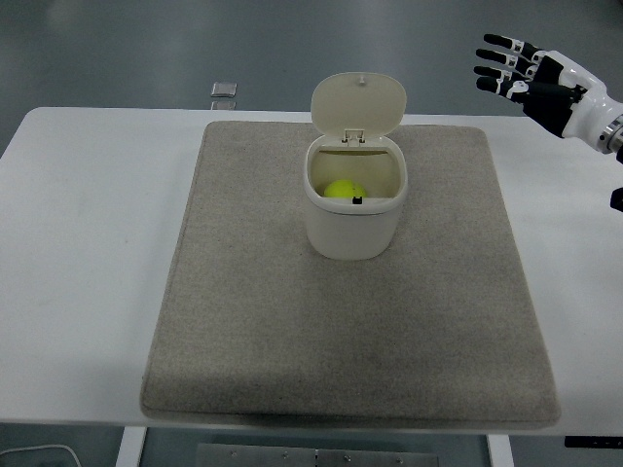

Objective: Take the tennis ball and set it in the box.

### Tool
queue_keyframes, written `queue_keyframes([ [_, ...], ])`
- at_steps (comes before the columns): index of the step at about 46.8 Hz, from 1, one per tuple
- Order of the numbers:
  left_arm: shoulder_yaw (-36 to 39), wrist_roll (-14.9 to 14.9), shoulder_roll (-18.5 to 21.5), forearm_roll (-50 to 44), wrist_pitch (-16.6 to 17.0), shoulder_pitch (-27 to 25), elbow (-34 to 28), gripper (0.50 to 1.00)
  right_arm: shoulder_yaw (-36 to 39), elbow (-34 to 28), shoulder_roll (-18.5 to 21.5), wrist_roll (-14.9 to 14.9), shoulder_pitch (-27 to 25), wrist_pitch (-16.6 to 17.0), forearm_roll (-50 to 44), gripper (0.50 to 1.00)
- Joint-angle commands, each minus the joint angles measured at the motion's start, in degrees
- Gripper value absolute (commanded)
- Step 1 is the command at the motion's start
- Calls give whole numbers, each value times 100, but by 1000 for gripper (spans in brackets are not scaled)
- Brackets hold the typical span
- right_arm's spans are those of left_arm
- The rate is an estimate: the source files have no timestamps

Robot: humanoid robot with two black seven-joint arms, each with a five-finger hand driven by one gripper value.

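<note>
White table (88,214); right hand (531,78) raised far right, fingers (494,56) spread.

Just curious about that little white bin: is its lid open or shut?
Open. The lid stands tipped back behind the box, and the tennis ball shows inside.

- One view only: head camera, high on the robot's side.
- Faces forward and down over desk (88,243).
- Near edge at bottom; floor beyond far edge.
</note>
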Motion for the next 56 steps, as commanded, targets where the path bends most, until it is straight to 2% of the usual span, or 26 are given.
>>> queue_keyframes([
  [1,2,5,0,0,0,0,0,992,-10,-48,37,-12,-13,-8,133,913],
  [4,2,-4,0,0,0,0,0,992,-10,-57,64,-82,-57,-8,248,913],
  [10,2,-4,0,0,0,0,0,992,-10,-74,125,-521,-92,-17,608,913],
  [13,2,-4,0,0,0,0,0,992,-10,-110,169,-636,-101,-70,775,913],
  [22,2,-4,0,0,0,0,0,992,16,-320,354,-636,-110,-492,1038,913],
  [36,-7,-4,0,0,0,0,0,992,165,-505,538,-575,-241,-509,1180,913],
  [56,2,-4,0,0,0,0,0,992,192,-558,503,-575,-259,-518,1180,915],
])
